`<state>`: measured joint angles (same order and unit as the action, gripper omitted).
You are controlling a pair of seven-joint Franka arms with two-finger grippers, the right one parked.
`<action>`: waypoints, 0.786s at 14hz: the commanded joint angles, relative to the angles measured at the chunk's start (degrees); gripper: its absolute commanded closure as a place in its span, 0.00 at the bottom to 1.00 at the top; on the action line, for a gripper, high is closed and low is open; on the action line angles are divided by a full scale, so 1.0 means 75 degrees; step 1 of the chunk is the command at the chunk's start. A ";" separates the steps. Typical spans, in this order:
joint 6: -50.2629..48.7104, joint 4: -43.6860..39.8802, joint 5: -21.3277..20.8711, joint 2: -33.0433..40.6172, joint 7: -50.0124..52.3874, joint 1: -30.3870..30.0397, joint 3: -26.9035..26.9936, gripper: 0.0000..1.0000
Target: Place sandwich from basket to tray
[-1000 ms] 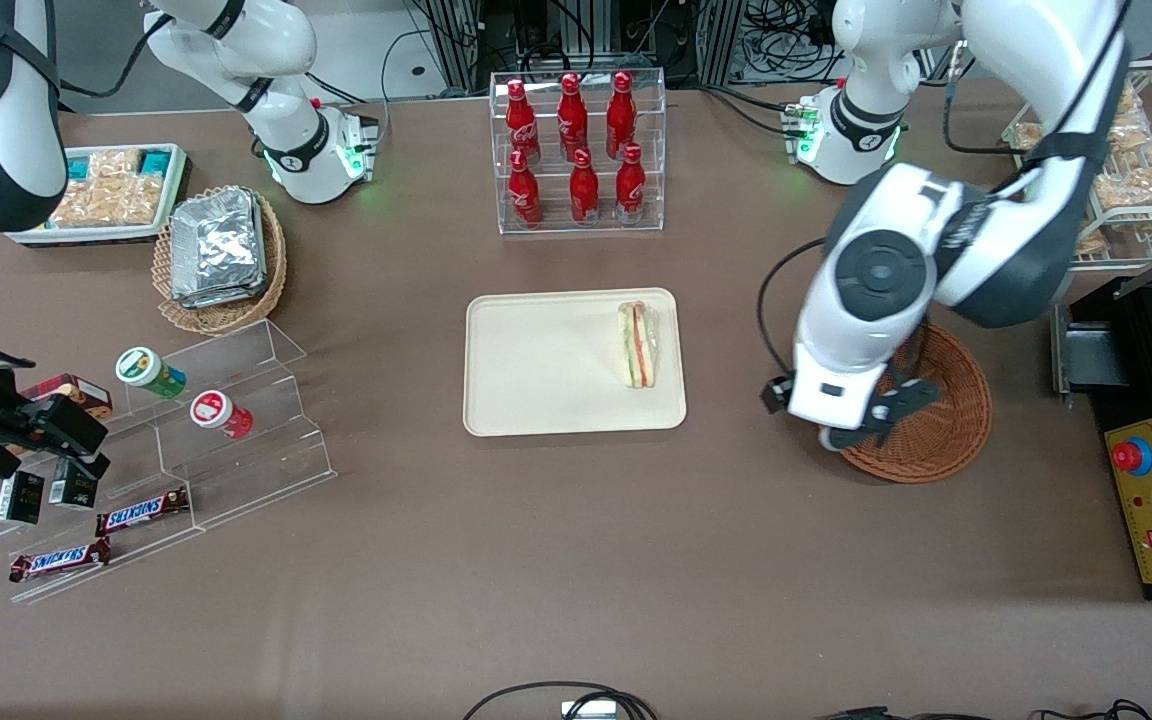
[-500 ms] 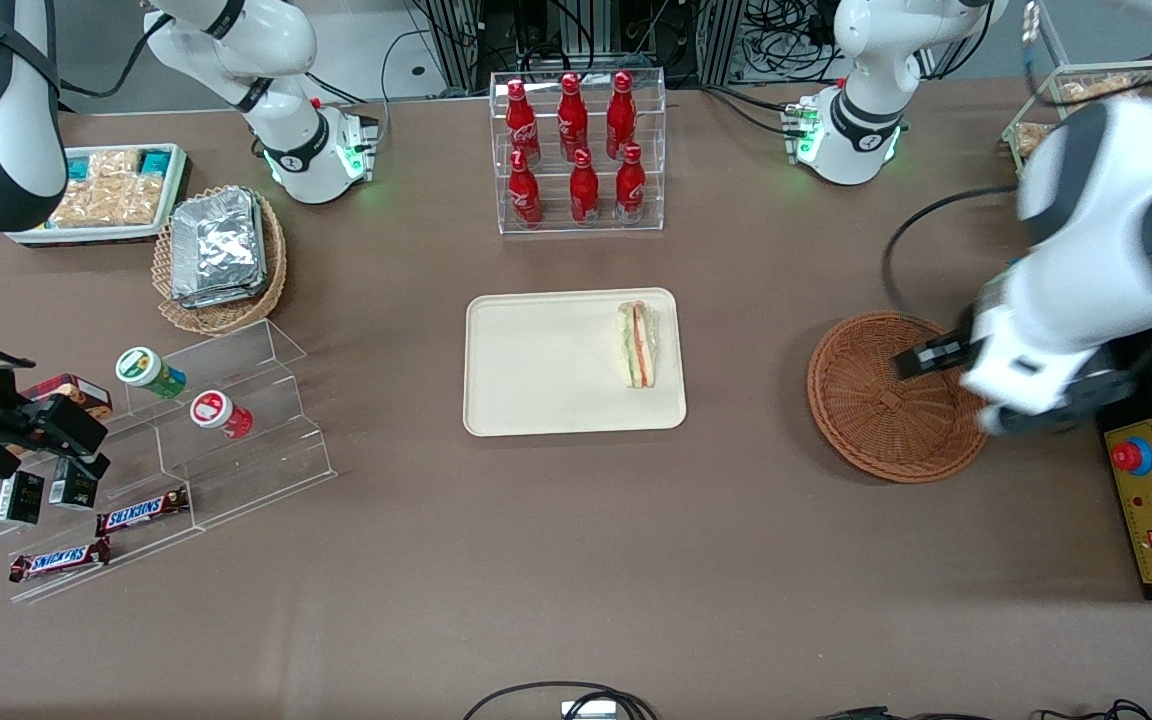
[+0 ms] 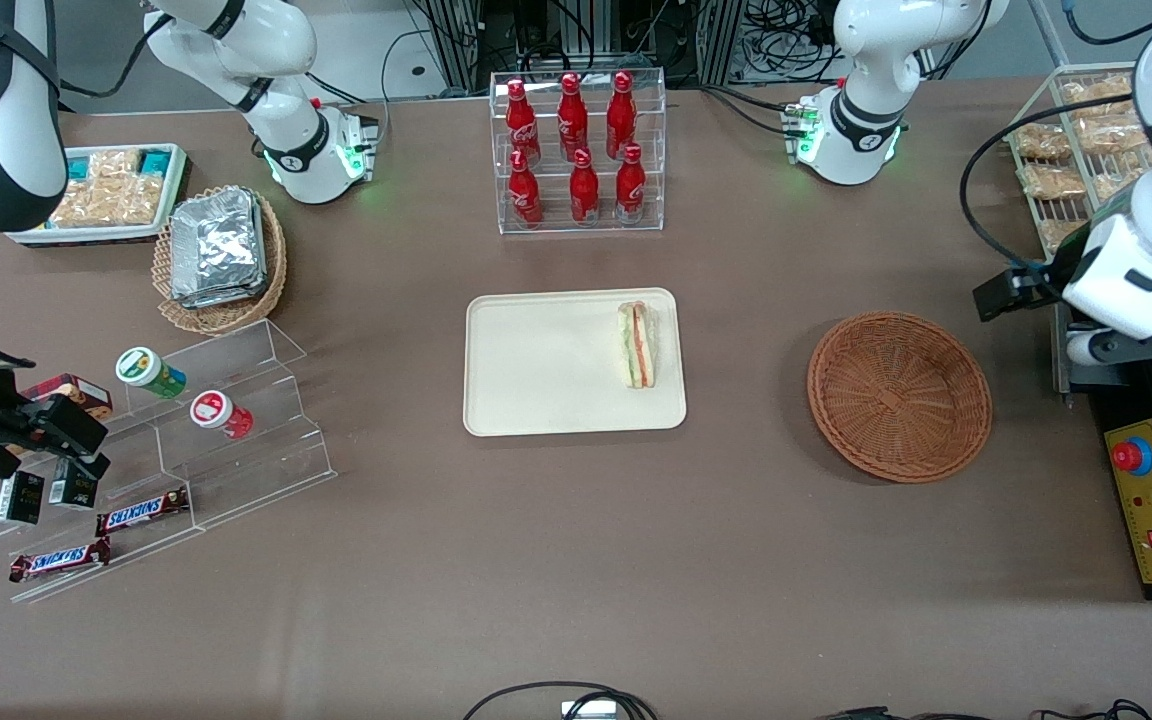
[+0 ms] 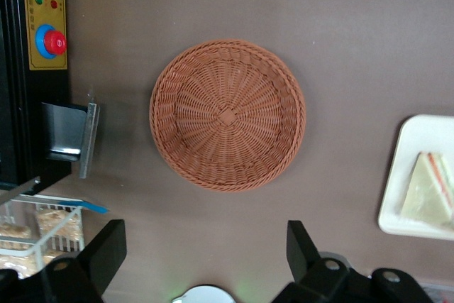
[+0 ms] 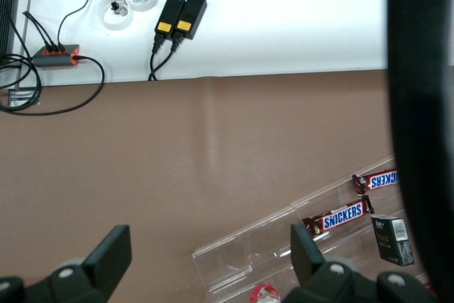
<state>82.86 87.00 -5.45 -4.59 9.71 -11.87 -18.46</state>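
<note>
The sandwich [image 3: 638, 344] lies on the cream tray [image 3: 546, 400], at the tray's end nearest the basket. The reddish-brown wicker basket [image 3: 899, 395] is empty. The left arm's gripper [image 3: 1101, 345] hangs at the working arm's end of the table, beside the basket and over the edge of the black control box. It is open and holds nothing. The left wrist view looks down on the empty basket [image 4: 227, 115], the tray's end [image 4: 411, 175] and the sandwich [image 4: 428, 189], with the gripper [image 4: 204, 235] well above the table.
A black control box with a red button [image 3: 1151, 490] and a wire rack of snack packets [image 3: 1086, 150] stand close to the gripper. A rack of red bottles [image 3: 577, 150] stands farther from the camera than the tray. A tan basket of foil packets [image 3: 221, 255] and acrylic steps [image 3: 206, 420] lie toward the parked arm's end.
The left arm has swung off the basket toward the working arm's end of the table and risen. The basket now shows whole and empty. The sandwich has not moved.
</note>
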 commanded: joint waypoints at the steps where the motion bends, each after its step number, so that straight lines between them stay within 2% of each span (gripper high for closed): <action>1: -0.0114 0.0154 0.0117 0.0354 -0.0847 0.0118 0.0433 0.00; 5: -0.0114 0.0119 0.0187 0.0425 -0.1632 0.0142 0.0435 0.00; 7: -0.0114 0.0119 0.0385 0.0425 -0.2089 0.0142 0.0446 0.00; 11: -0.0126 0.0178 0.0772 0.0413 -0.2161 0.0142 0.0552 0.00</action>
<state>82.57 87.34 -1.48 -2.73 -5.08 -11.33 -15.46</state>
